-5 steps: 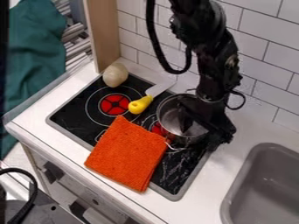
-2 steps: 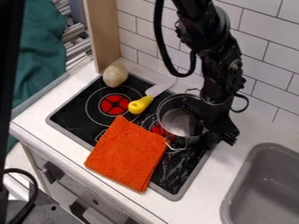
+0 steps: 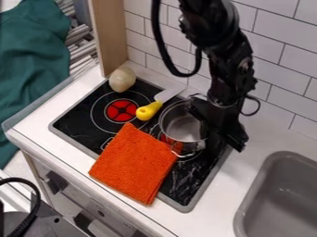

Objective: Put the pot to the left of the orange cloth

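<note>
Pot: a shiny metal pot (image 3: 184, 128) with loop handles, at the back right part of the black stove top (image 3: 80, 122), over a red burner. It lies up and to the right of the cloth in the camera view, its near handle close to the cloth's right corner.
Orange cloth: the orange cloth (image 3: 133, 164) lies flat across the stove top's front edge and partly on the white tabletop (image 3: 248, 162).
Pincer: the black pincer (image 3: 230, 135) hangs down at the pot's right side; whether it is apart, together or clamped on the pot cannot be told.
Knife: a knife with a yellow handle (image 3: 148, 111) lies behind the cloth, its pale blade pointing toward the wall.
Pale object: a rounded, whitish object (image 3: 123, 79) sits at the stove top's far left corner.
Sink: a grey basin (image 3: 250, 203) is set into the tabletop at right, cut off by the view's edge.
Room: white wall tiles (image 3: 282, 69) behind, a wooden post (image 3: 110, 37), and teal fabric (image 3: 34, 69) at left.
Hard to make out: the arm hides part of the pot's right side; whether the pot's base touches the stove top is unclear.
</note>
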`<state>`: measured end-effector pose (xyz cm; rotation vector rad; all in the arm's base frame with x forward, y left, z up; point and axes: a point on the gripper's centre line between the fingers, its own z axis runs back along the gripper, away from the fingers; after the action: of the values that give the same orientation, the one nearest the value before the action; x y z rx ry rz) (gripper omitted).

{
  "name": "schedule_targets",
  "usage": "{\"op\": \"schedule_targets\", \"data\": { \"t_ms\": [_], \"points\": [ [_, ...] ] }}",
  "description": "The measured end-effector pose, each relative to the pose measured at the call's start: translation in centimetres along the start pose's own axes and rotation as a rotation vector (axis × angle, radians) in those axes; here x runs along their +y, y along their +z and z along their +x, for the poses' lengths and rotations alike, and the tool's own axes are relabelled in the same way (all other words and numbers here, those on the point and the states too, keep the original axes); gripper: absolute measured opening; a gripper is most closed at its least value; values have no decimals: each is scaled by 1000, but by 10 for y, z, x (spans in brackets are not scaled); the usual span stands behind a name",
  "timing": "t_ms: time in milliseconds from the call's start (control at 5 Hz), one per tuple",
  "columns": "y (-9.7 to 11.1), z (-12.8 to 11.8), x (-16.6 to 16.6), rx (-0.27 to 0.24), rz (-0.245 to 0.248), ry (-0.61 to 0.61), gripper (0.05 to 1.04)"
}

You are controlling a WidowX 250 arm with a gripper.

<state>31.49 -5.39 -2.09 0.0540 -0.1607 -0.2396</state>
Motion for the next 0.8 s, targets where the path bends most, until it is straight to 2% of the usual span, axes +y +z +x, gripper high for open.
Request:
{"op": "schedule_targets", "data": {
  "t_ms": [200,400,600,800],
  "points": [
    [37,-2,-1,-94,2,-33,56],
    [70,-16,17,-149,13,32,56],
    [70,-42,64,-106,28,235,56],
    [52,-65,104,-30,46,300,56]
  ]
}}
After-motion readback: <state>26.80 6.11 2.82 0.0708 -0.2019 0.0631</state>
